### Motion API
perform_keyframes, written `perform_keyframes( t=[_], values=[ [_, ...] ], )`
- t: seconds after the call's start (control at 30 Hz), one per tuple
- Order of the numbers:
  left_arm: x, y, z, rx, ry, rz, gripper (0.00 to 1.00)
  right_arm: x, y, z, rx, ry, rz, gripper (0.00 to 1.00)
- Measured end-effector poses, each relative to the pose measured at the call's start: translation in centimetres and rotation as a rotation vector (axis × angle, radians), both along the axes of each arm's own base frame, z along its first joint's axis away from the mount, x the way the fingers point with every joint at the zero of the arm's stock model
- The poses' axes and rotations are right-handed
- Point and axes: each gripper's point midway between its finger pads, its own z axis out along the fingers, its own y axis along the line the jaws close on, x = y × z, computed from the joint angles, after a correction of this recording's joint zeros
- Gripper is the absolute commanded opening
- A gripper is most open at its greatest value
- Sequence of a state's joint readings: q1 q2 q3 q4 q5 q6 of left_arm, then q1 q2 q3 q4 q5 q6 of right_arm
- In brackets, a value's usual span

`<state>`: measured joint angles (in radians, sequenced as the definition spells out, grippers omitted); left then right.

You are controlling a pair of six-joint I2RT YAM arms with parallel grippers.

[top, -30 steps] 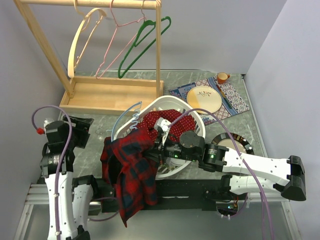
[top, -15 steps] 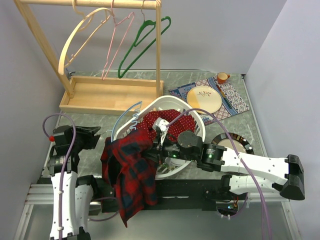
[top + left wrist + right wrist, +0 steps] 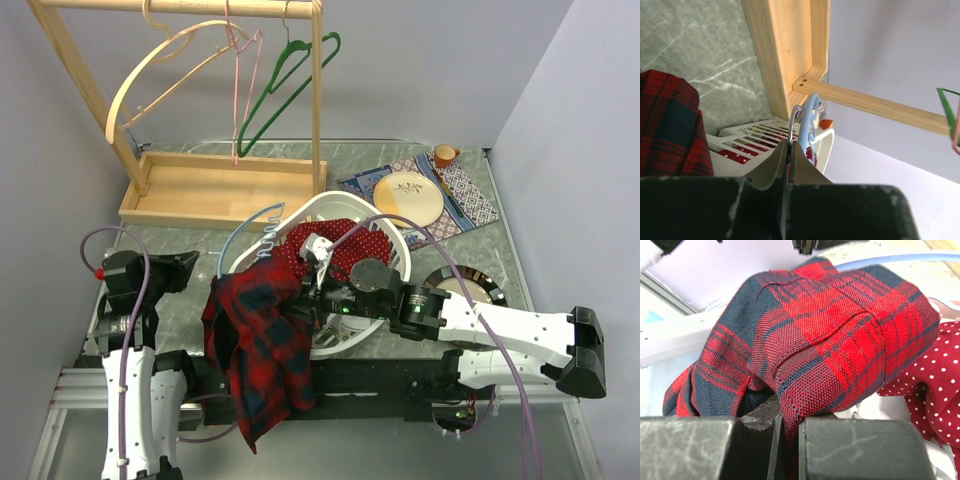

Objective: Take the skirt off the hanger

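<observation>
The skirt [image 3: 262, 340], red and navy plaid, hangs bunched over the front rim of the white basket [image 3: 398, 243] and down past the table edge. It still sits on a light blue hanger [image 3: 240, 240], whose arc rises from the cloth toward the right. My left gripper [image 3: 193, 266] is shut on the hanger's metal hook [image 3: 791, 125], which comes out between the fingertips in the left wrist view, beside the blue hanger [image 3: 809, 120]. My right gripper [image 3: 787, 415] is shut on a fold of the skirt [image 3: 840, 340]; from above it [image 3: 305, 290] is at the basket's front.
A red polka-dot cloth [image 3: 350, 245] lies in the basket. Behind stands a wooden rack [image 3: 225, 190] with a wooden hanger [image 3: 135, 85], a pink one [image 3: 240, 90] and a green one [image 3: 285, 85]. A plate on a placemat [image 3: 408, 197], an orange cup [image 3: 444, 154] and a dark dish [image 3: 470, 285] sit at the right.
My left gripper has closed on the hanger's hook. The left arm shifted slightly toward the basket. The hangers on the rack are swinging. The right gripper keeps its hold.
</observation>
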<state>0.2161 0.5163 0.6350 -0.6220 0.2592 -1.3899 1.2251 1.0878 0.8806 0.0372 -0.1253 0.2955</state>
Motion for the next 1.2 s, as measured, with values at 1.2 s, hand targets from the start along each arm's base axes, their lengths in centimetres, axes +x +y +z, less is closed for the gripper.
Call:
perform_keyframes(
  t=[1.2],
  values=[
    [-8.2, 6.1, 33.1, 0.578, -0.657, 0.372, 0.01, -5.5, 4.6, 4.7, -0.031, 0.063, 0.43, 0.0]
  ],
)
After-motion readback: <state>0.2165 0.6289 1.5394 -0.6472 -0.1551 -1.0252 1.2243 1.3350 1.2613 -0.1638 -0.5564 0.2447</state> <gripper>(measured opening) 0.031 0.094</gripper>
